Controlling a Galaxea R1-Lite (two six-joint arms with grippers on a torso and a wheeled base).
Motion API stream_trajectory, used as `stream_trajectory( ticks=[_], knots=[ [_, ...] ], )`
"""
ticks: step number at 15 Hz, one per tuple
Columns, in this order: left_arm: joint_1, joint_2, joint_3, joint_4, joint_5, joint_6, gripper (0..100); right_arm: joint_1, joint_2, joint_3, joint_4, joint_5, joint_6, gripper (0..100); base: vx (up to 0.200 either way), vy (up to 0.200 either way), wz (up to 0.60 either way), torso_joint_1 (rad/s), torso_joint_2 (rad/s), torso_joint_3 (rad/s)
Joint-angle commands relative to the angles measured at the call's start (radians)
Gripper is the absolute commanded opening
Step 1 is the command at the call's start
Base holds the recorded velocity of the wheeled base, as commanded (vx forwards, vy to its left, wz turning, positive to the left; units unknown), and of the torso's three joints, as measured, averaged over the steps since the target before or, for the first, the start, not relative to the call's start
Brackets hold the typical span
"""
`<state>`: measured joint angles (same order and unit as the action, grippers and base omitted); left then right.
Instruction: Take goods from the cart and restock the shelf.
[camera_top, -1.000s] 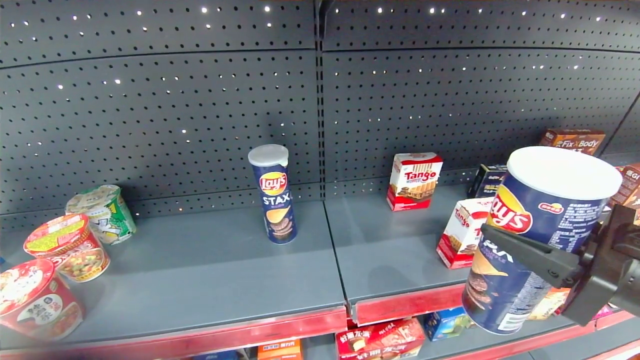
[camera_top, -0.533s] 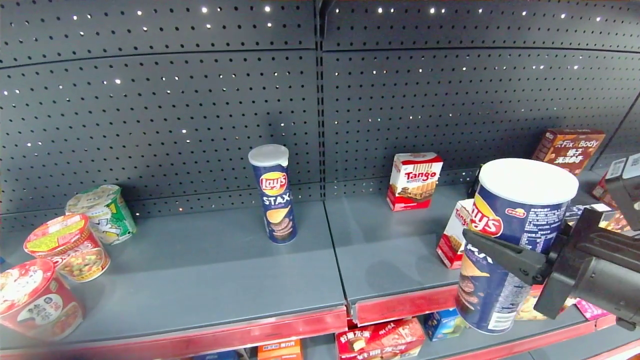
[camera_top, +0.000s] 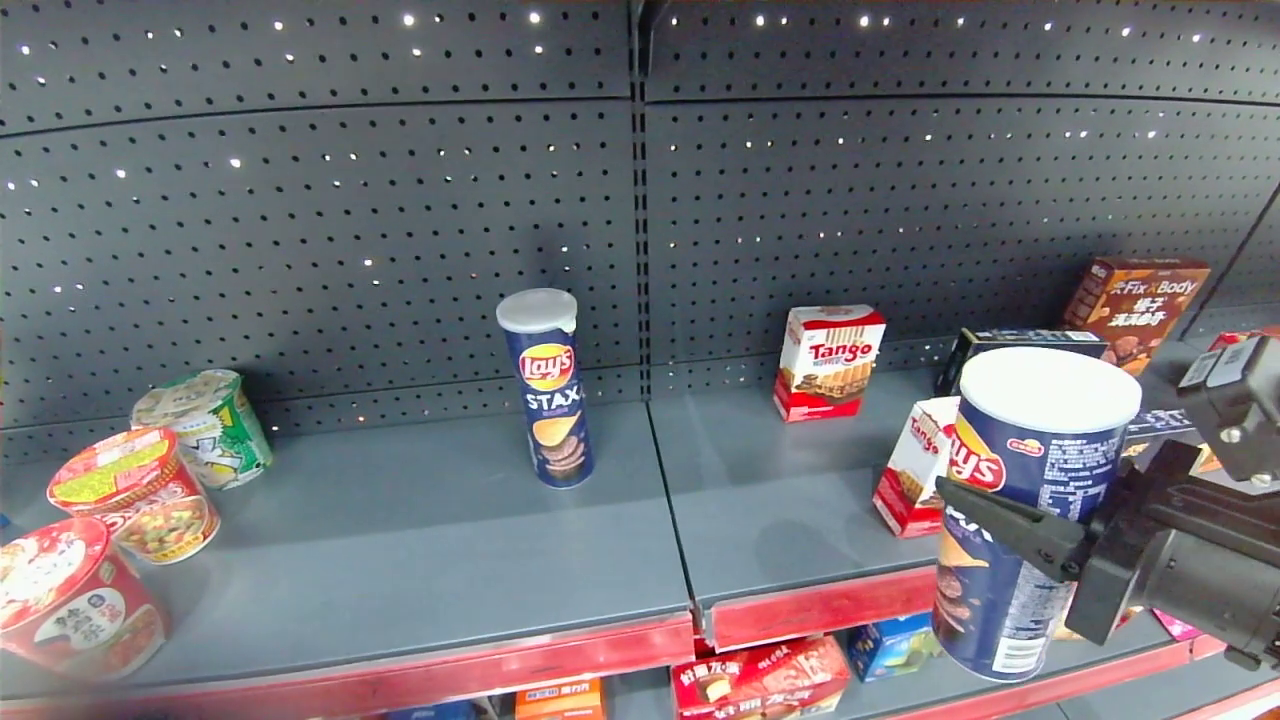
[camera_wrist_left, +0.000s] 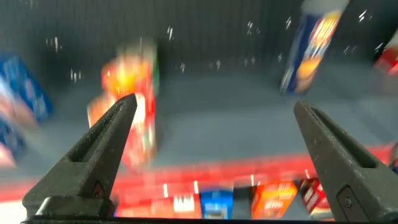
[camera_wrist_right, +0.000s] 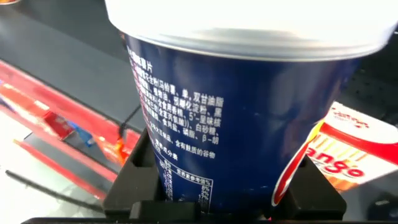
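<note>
My right gripper (camera_top: 1040, 535) is shut on a dark blue chips can (camera_top: 1025, 500) with a white lid, held upright in front of the shelf's right part, just before its red front edge. In the right wrist view the chips can (camera_wrist_right: 249, 118) sits between the black fingers. A second, matching blue can (camera_top: 547, 385) stands on the grey shelf (camera_top: 420, 540) near the middle, by the pegboard. My left gripper (camera_wrist_left: 214, 143) is open with nothing between its fingers, facing the shelf; the standing blue can (camera_wrist_left: 311, 53) is far off ahead of it.
Three noodle cups (camera_top: 135, 495) stand at the shelf's left end. A red-and-white wafer box (camera_top: 827, 362) stands at the back right, another (camera_top: 915, 465) tilts behind the held can, and brown and dark boxes (camera_top: 1135, 295) lie further right. Packets fill the lower shelf (camera_top: 760, 680).
My right gripper has carried the chips can down and slightly left, lower in front of the shelf edge. The items on the shelf have not moved.
</note>
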<state>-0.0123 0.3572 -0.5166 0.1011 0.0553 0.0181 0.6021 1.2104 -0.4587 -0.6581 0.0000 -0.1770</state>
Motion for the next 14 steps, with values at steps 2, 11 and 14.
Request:
stream_trajectory(
  ticks=[2, 11, 14],
  knots=[
    [-0.144, 0.424, -0.342, 0.132, -0.031, 0.046, 100, -0.028, 0.003, 0.003, 0.002, 0.000, -0.001, 0, 0.000, 0.000, 0.00, 0.000, 0.00, 0.000],
    [-0.294, 0.749, -0.415, -0.037, -0.092, 0.036, 100, -0.090, -0.012, 0.017, 0.005, 0.000, -0.001, 0, 0.000, 0.000, 0.00, 0.000, 0.00, 0.000],
    [-0.290, 0.825, -0.384, -0.038, -0.167, 0.049, 100, -0.093, -0.003, 0.015, 0.002, 0.000, -0.001, 0, 0.000, 0.000, 0.00, 0.000, 0.00, 0.000]
  ],
)
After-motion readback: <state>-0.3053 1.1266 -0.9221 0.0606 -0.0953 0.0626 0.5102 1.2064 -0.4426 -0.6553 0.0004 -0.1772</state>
